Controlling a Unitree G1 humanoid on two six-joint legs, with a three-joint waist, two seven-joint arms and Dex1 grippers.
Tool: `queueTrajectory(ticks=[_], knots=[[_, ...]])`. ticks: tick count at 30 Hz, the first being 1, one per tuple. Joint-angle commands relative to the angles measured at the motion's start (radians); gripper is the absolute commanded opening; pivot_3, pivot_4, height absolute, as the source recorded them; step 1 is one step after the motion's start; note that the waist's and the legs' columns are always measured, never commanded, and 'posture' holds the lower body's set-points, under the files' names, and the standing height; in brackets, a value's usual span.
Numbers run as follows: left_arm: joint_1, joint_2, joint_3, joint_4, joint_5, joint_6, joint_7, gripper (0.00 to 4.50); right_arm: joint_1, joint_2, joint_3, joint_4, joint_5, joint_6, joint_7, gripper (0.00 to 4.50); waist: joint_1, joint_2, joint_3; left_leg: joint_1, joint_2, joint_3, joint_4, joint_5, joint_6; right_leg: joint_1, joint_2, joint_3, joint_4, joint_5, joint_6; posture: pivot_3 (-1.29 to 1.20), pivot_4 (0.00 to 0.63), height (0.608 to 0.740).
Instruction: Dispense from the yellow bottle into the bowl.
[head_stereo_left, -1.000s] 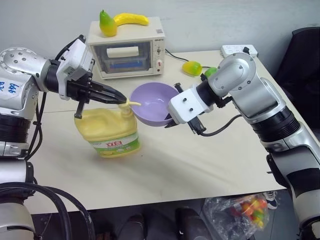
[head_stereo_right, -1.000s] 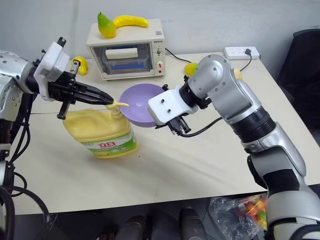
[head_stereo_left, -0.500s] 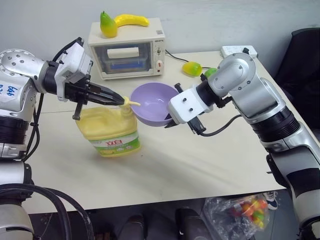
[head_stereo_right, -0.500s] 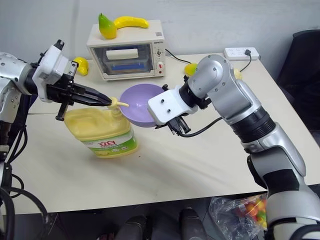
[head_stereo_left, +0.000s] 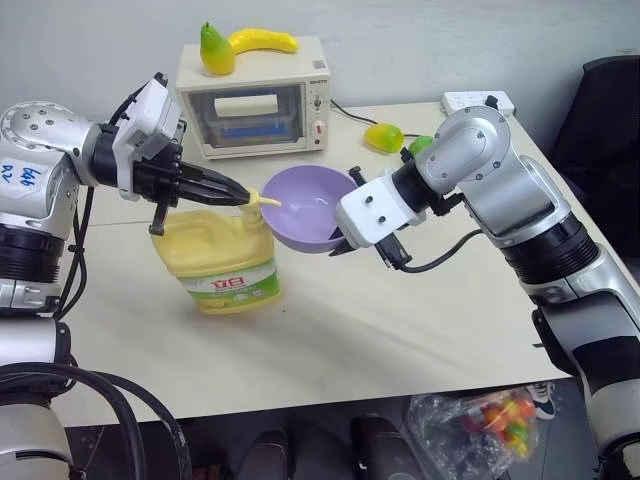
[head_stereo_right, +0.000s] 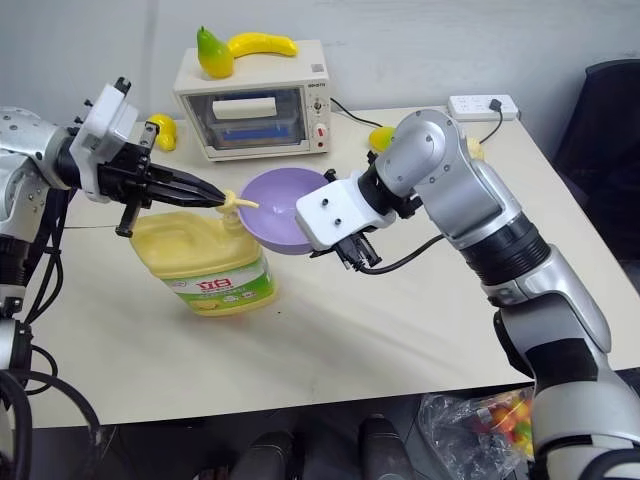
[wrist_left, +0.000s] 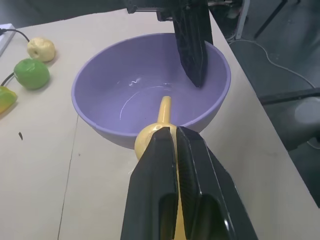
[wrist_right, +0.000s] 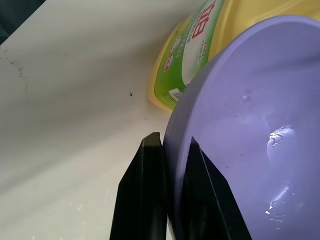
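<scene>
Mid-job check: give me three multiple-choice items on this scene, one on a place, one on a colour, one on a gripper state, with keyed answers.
1. Where does the yellow bottle's spout point?
A. Into the bowl
B. At the toaster oven
C. Off the table edge

2. What colour is the bowl?
A. Green
B. Lavender
C. White

3. How is the right gripper?
A. Open above the bowl
B. Shut on the bowl's rim
C. Shut on the bottle's handle

Answers: 1 A, the nozzle reaches over the rim; 2 B, plain lavender inside and out; 3 B, its fingers pinch the bowl wall.
</scene>
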Motion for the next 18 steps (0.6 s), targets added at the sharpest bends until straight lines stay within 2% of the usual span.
queueTrajectory(ticks=[1,12,18], knots=[[-0.013,0.000,-0.004,-0.031,0.002,0.067,-0.112,0.21,-0.021,0.007,-0.021,-0.025,0.016,-0.017,0.058,0.00,0.000,0.000,0.000,0.000,0.000,0.000,0.000,0.000,0.000,0.000,0.000,0.000,0.000,0.000,0.000,0.00,0.150,0.740],[-0.143,0.015,0.060,0.045,0.004,0.113,-0.112,0.21,-0.020,0.008,-0.021,-0.018,0.010,-0.039,0.052,0.00,-0.004,0.000,0.000,-0.003,0.000,0.000,-0.002,0.000,0.000,-0.003,0.000,-0.001,-0.001,0.000,0.000,0.00,0.150,0.740],[-0.154,0.026,0.065,0.054,0.000,0.100,-0.112,0.21,-0.017,0.006,-0.023,-0.021,0.006,-0.040,0.048,0.00,-0.005,0.000,0.000,-0.003,0.001,0.000,-0.002,0.000,0.000,-0.003,0.000,-0.001,-0.001,0.000,0.000,0.00,0.150,0.740]])
